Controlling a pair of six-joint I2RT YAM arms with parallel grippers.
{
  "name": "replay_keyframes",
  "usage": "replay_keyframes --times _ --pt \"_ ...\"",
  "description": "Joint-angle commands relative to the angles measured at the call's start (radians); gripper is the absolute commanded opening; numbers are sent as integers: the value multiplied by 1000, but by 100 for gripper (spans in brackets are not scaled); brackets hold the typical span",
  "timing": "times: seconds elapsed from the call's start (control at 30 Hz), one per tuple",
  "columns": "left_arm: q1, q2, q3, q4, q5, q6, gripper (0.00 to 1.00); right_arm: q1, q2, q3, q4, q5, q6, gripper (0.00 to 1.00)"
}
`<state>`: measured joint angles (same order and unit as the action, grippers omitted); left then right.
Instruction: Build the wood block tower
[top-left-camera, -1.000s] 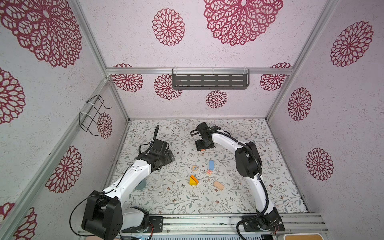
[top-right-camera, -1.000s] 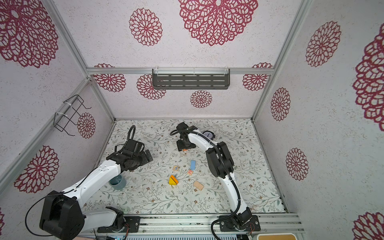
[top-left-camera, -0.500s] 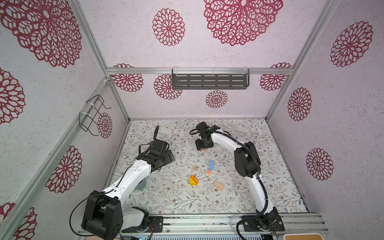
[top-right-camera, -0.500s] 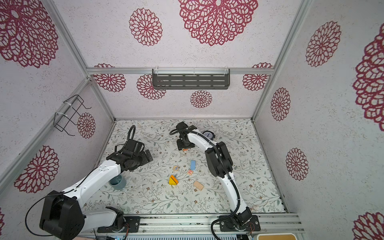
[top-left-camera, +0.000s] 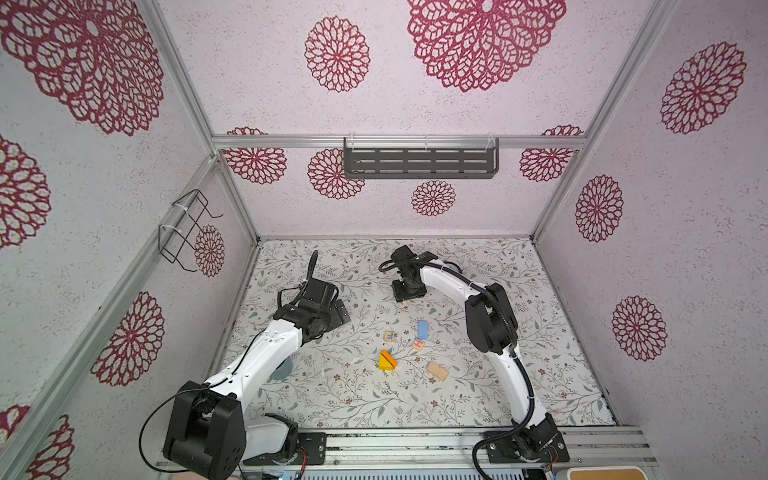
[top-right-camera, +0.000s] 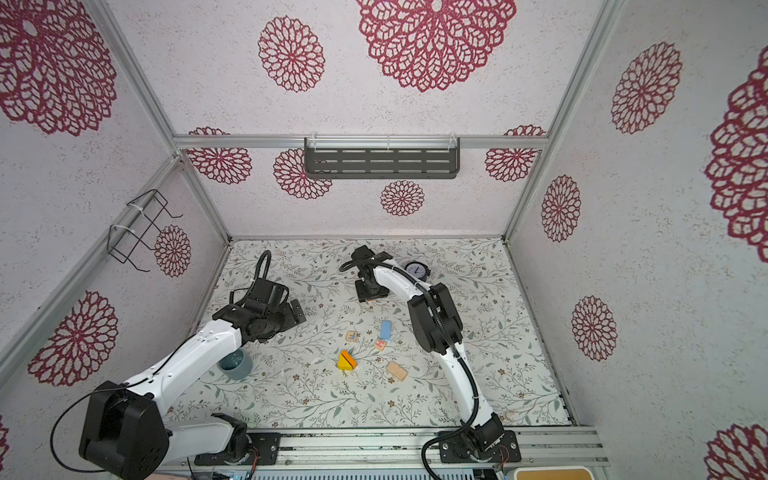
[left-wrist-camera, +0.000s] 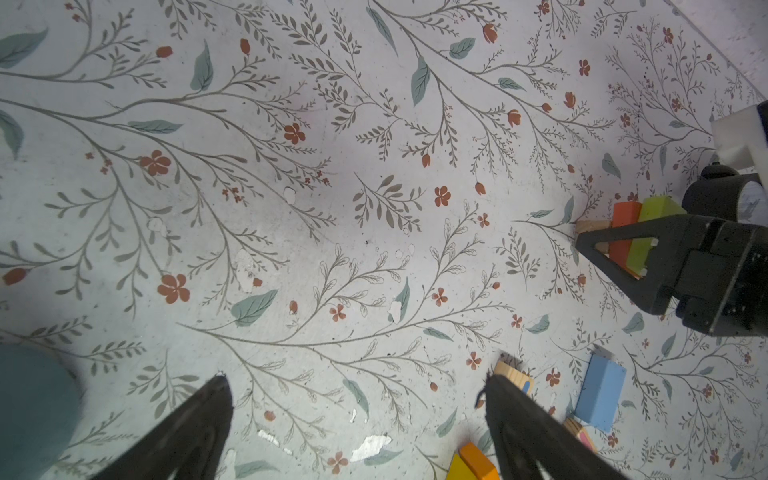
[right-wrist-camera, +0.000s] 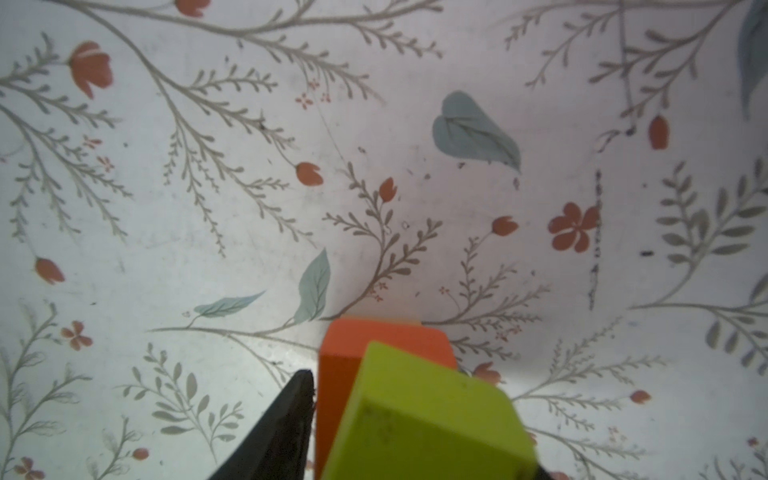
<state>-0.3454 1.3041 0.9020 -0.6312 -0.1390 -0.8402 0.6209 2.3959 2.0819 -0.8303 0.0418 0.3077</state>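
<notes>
Bimanual cell seen from above, floral mat (top-left-camera: 332, 395) as work surface. The tower (left-wrist-camera: 623, 241) stands toward 12 o'clock of the mat's centre and has three tiers: a tan block (left-wrist-camera: 590, 226) on the mat, an orange-red block (right-wrist-camera: 386, 340) upon it, and a green block (right-wrist-camera: 428, 415) uppermost. The right gripper (top-left-camera: 409, 293) hangs directly over this stack, its jaws straddling the green block. One finger (right-wrist-camera: 291, 415) lies just beside the orange-red block, the other is hidden, so whether the jaws clamp the block cannot be told. The left gripper (left-wrist-camera: 353, 378) hovers above bare mat at about 9 o'clock of the tower, jaws spread wide and holding nothing. The loose wood blocks lie near the mat's centre, at 6 o'clock of the tower: a blue block (top-left-camera: 422, 330), two printed cubes (top-left-camera: 389, 336) and (top-left-camera: 419, 344), and a yellow wedge (top-left-camera: 387, 360) with an orange piece against it. A tan brick (top-left-camera: 437, 371) lies at 4 o'clock of the wedge. A round clock (top-right-camera: 417, 270) lies at 2 o'clock of the right gripper. A teal cup (top-right-camera: 235, 364) stands at 8 o'clock of the mat, beneath the left arm.
</notes>
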Motion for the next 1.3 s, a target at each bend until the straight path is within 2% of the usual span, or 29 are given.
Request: replay_keyframes --times 0.0,0.23,0.8,0.9,1.27 --pt "10 8 -3 9 0 4 97 5 3 40 -29 25 9 54" --pt "11 9 -3 9 2 6 97 8 7 56 -42 24 10 51" --pt "12 14 0 15 8 6 97 22 19 55 -59 31 10 50" --pt "12 15 2 14 9 7 97 22 18 55 -59 31 12 44" --pt "12 21 0 16 11 7 97 22 23 59 -59 41 12 36"
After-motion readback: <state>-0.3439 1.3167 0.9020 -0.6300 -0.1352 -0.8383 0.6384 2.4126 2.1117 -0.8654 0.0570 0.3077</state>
